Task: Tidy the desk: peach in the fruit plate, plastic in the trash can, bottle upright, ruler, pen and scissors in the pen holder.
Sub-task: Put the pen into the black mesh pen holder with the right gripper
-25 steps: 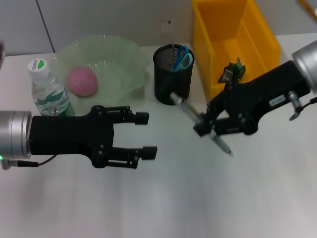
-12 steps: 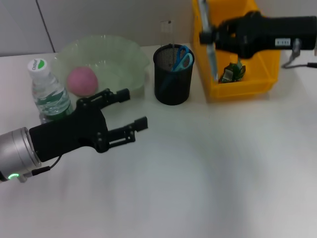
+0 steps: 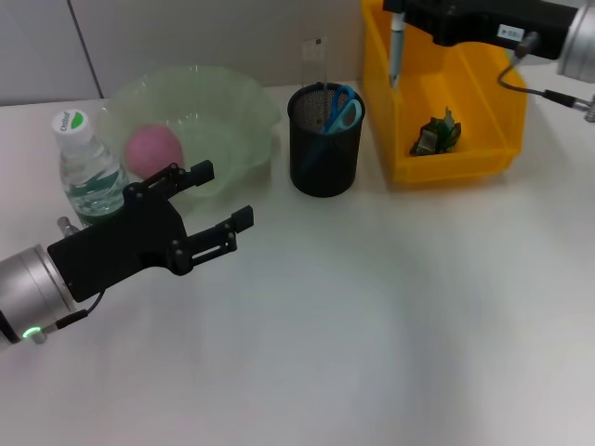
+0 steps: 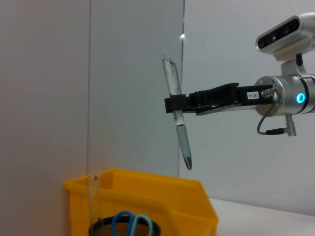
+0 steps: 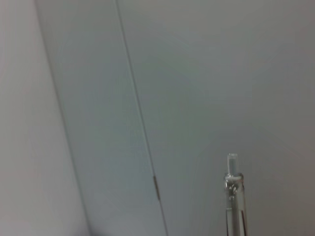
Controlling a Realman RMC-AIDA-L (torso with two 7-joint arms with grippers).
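The right gripper is raised near the far edge of the counter, above the yellow bin, its jaws clamped on the pen; the pen hangs nearly upright, tip down, clear of the holder; the left gripper hovers toward the left edge, jaws spread and holding nothing, just in front of the bowl; the peach lies in the bowl; the bottle stands upright at the far left; scissors and ruler stand in the holder; the plastic lies in the bin.
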